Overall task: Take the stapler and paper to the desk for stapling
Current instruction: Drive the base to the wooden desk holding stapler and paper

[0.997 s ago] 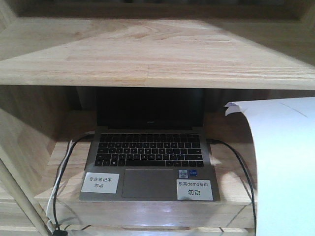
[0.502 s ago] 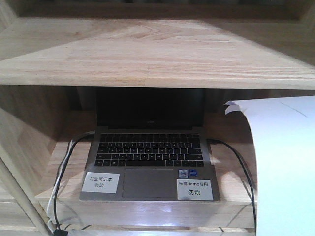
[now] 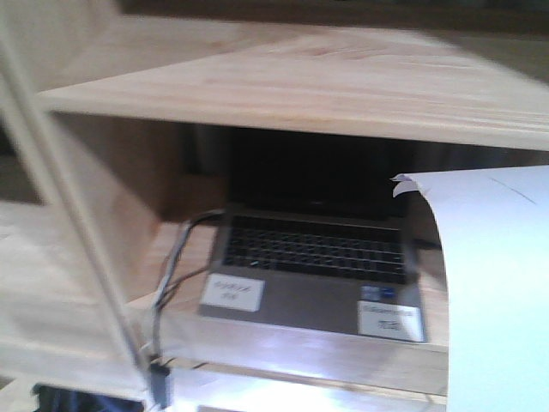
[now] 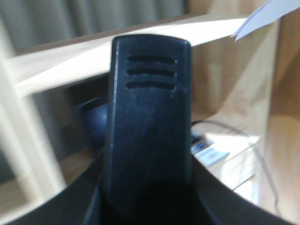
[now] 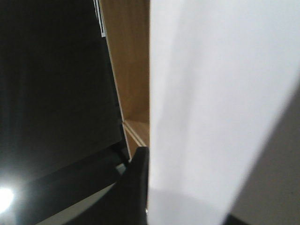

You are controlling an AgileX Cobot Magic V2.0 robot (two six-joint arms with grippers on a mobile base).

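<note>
We've swung left, the laptop [image 3: 313,275] sliding toward 3 o'clock. The right gripper [image 5: 146,187] pinches the paper [image 3: 497,292], while the left gripper [image 4: 145,204] is unreadable. The curl could snag the shelf [image 3: 283,94].

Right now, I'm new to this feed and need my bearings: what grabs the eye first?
The white paper curls up at the right of the front view and fills much of the right wrist view too. Left of it, an open laptop sits in the shelf unit; a black slotted piece blocks the left wrist view.
</note>
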